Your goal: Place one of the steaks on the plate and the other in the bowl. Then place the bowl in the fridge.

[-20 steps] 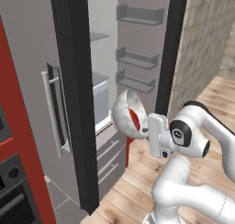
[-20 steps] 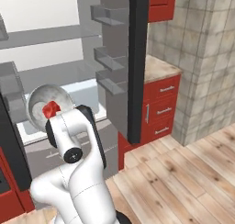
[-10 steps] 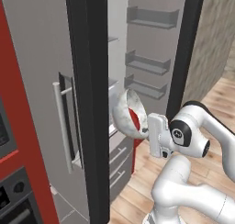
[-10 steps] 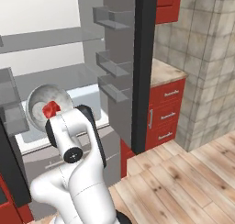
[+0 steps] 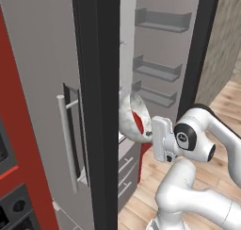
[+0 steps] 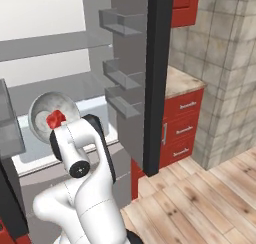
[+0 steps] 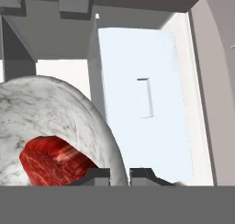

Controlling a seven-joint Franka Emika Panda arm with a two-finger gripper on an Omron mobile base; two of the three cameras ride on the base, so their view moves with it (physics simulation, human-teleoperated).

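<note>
My gripper [image 5: 151, 131] is shut on the rim of the light grey bowl [image 5: 133, 117], which is tipped on its side in front of the open fridge [image 5: 44, 73]. One dark-red steak [image 5: 138, 122] lies inside the bowl. From the right base view the bowl [image 6: 51, 113] with the steak [image 6: 56, 118] faces the fridge's grey inner shelves [image 6: 45, 48]. In the hand view the bowl [image 7: 59, 108] and steak [image 7: 54, 160] sit at lower left, with the rim between the fingers of my gripper [image 7: 120, 173]. The plate is out of view.
The fridge's black door edge [image 5: 96, 106] stands close on the left of the bowl. An open door with grey bins [image 6: 125, 63] stands to the right. Red drawers [image 6: 180, 135], a stone wall [image 6: 227, 78] and wooden floor [image 6: 200, 198] lie further right.
Both base views have shifted: the base has driven closer to the fridge, which now looms larger. The bowl with the steak stays held in the gripper.
</note>
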